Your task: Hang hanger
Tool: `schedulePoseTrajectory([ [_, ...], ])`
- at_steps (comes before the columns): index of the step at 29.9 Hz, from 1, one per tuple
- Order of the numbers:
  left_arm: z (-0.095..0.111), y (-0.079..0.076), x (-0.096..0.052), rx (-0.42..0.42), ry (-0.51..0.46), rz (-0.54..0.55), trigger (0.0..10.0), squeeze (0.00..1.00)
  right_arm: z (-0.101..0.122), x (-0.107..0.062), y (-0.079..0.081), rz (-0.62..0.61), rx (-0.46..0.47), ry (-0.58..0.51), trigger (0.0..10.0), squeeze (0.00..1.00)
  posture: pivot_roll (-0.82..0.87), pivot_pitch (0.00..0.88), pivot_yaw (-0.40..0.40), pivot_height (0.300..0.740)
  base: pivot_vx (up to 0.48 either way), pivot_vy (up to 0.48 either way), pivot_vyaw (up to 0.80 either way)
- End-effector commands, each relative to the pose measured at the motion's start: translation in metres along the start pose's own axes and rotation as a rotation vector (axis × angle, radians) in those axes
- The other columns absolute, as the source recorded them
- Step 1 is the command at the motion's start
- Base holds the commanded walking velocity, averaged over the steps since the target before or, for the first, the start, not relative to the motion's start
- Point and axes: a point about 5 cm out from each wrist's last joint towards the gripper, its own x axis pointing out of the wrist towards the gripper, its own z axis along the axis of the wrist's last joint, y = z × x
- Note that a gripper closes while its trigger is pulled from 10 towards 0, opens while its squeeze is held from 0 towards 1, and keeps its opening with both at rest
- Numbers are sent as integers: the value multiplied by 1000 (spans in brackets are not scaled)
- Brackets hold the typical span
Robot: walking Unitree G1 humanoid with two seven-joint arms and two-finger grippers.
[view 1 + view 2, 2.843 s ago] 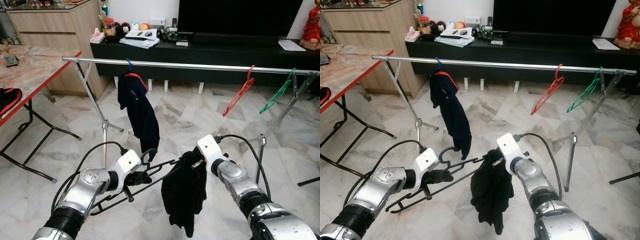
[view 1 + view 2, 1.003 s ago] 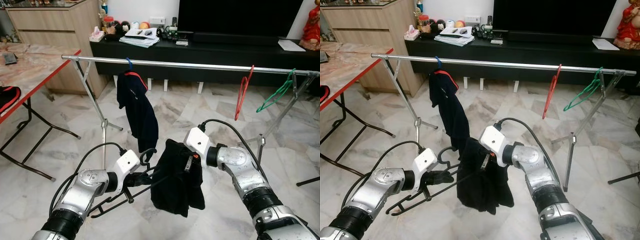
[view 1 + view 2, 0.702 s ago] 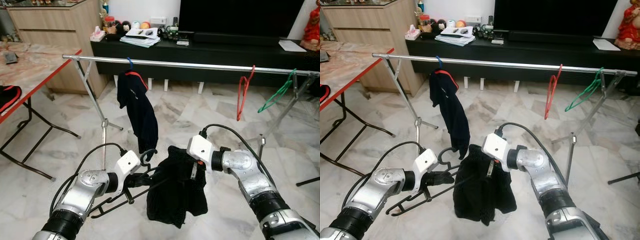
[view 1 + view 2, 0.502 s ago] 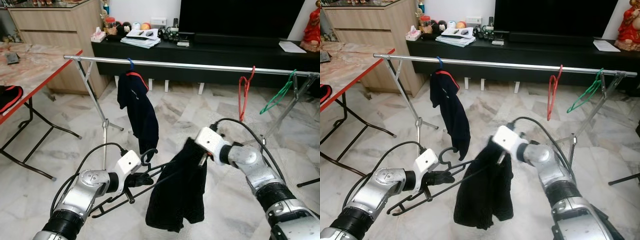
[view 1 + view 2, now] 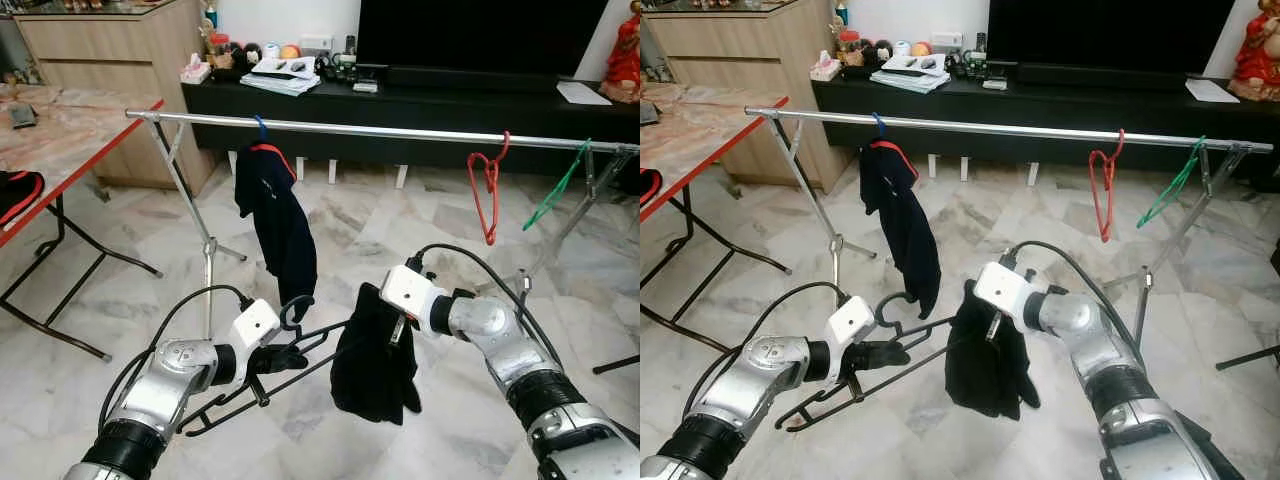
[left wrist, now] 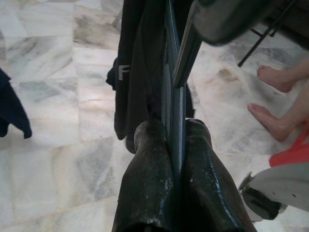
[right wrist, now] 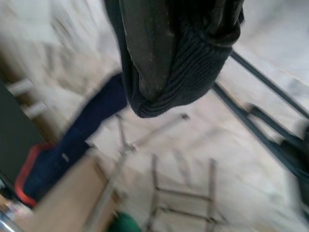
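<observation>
- The left gripper [image 5: 283,358] is low in front of the robot, its two black fingers [image 6: 147,179] pinched tight on the black hanger [image 5: 255,385]; the hanger lies tilted, hook [image 5: 296,310] uppermost, its long bar running toward the right arm
- A black garment [image 5: 375,355] is draped over the far end of that hanger and hangs down in a bunch above the marble floor [image 5: 130,300]
- The right gripper [image 5: 992,322] is buried in the top of the garment; its ribbed hem [image 7: 183,63] bunches right in front of the wrist camera; I cannot tell whether those fingers are clenched or slack
- Beyond the arms a silver clothes rail [image 5: 400,131] spans the room on folding legs; the hanger is well below it and not on it
- On the rail hang a dark navy garment [image 5: 278,225] on a blue hook toward the left, a red hanger [image 5: 485,190] and a green hanger [image 5: 560,185] toward the right, both bare
- Behind the rail stands a low black TV console [image 5: 420,105] with papers and small items on top; a red-edged folding table [image 5: 60,150] is at the left
- A person's bare feet [image 6: 275,101] show on the floor past the left gripper
</observation>
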Motion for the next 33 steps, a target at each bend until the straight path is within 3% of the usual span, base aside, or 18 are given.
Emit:
schedulePoseTrajectory([
  [1,6,3,0,23,-16,15,10000,0,17,1,4,73,-43,-91,10000,0,51,45,-14,740,0,0,0],
  [9,6,4,1,21,-22,24,10000,0,50,-3,22,225,-112,-244,10000,0,47,43,-14,740,0,0,0],
  [11,7,4,2,21,-27,24,10000,0,49,-6,25,240,-146,-238,10000,0,48,43,-16,740,0,0,0],
  [13,6,4,2,22,-26,30,10000,0,30,-5,7,87,-110,-126,10000,0,47,42,-19,740,0,0,0],
  [14,6,5,1,22,-26,33,10000,0,14,-8,-3,-2,-118,-12,10000,0,47,42,-19,740,0,0,0],
  [17,5,5,1,24,-26,41,10000,0,-13,-16,-17,-149,-97,188,10000,0,44,41,-21,740,0,0,0],
  [21,6,6,0,23,-35,53,10000,0,-26,-21,-20,-217,-78,278,10000,0,46,42,-22,740,0,0,0],
  [25,7,8,-1,25,-49,73,10000,0,-29,-18,-15,-207,-67,288,10000,0,46,43,-22,740,0,0,0],
  [30,11,14,0,45,-70,143,10000,0,-22,-7,-9,-161,-68,217,10000,0,46,44,-22,740,0,0,0],
  [33,9,8,1,26,-48,64,10000,0,-13,-5,-16,-218,-65,176,10000,0,46,43,-23,740,0,0,0],
])
